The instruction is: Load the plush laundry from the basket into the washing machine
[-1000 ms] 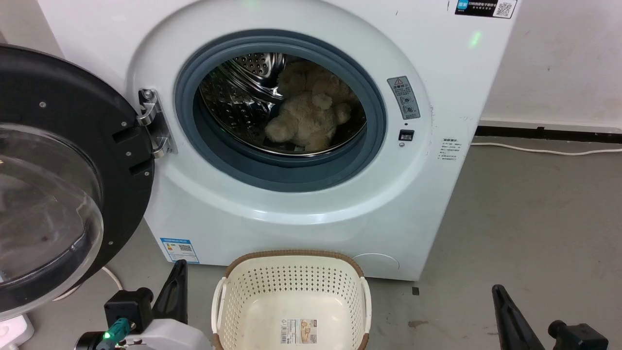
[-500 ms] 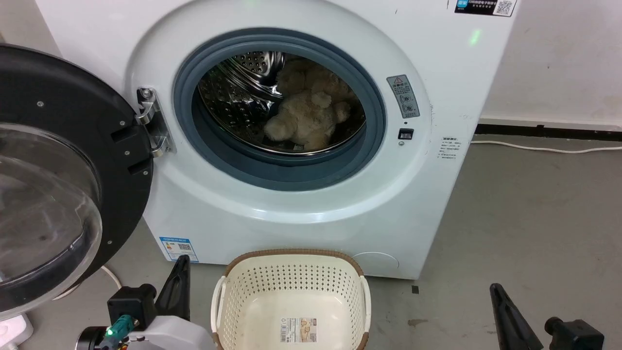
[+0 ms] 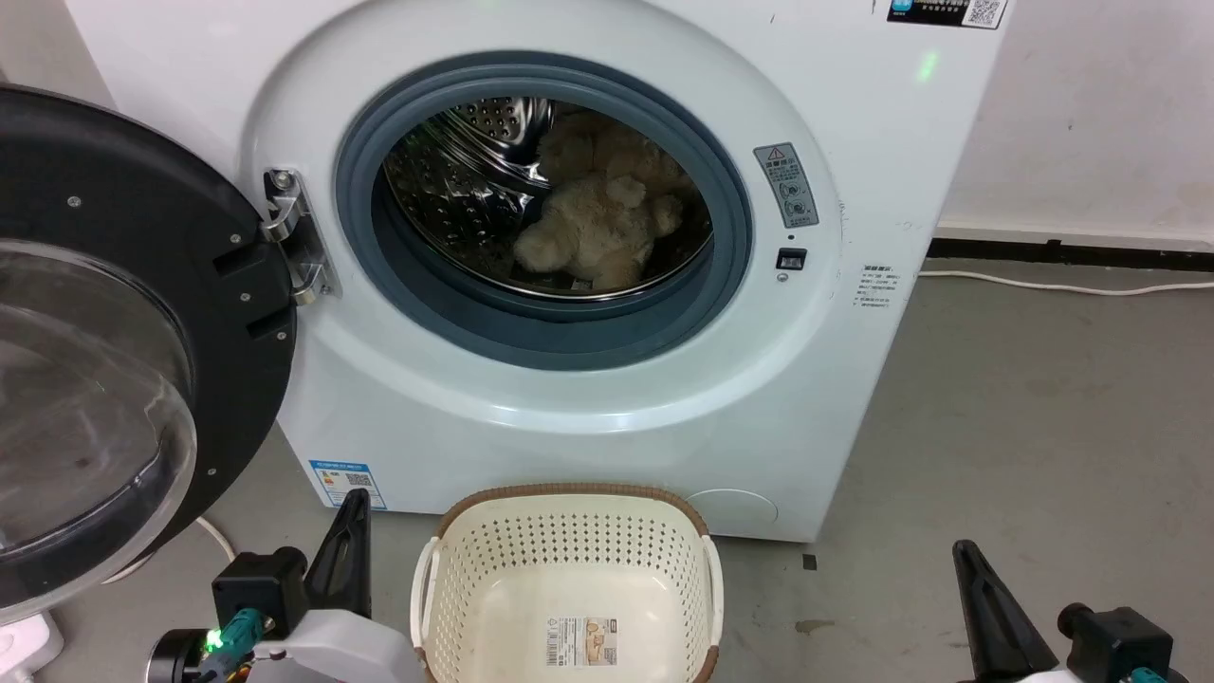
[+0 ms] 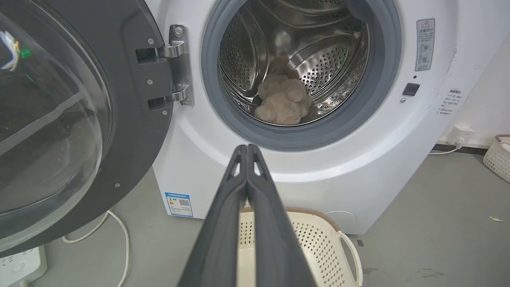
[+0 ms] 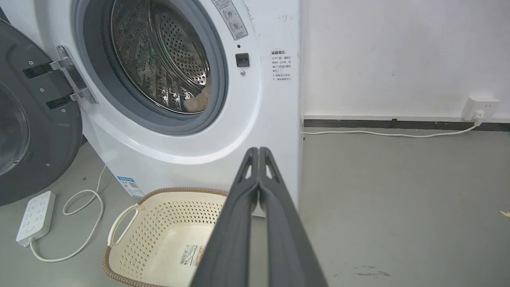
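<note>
The cream-beige plush bear [image 3: 597,232] lies inside the washing machine [image 3: 588,408], on the drum floor [image 4: 282,104]; a bit of its fur [image 5: 198,103] shows past the seal. The basket [image 3: 569,531] stands on the floor before the washer with only a label [image 3: 581,643] on its bottom. My left gripper [image 3: 349,531] hangs low to the basket's left, shut with nothing held, its tips [image 4: 247,148] pressed together. My right gripper [image 3: 969,569] sits low at the right, shut too, tips [image 5: 259,150] touching.
The black-rimmed glass door [image 3: 123,332] swings wide open at the left. A white power strip [image 5: 36,215] and cable [image 5: 85,223] lie on the grey floor left of the basket. Another cable [image 3: 1053,289] runs along the wall at right. A second basket [image 4: 498,157] stands far right.
The head camera has shifted slightly, so the washer sits a little higher in view. Both grippers have edged up a little from the bottom edge. The bear and basket have not moved.
</note>
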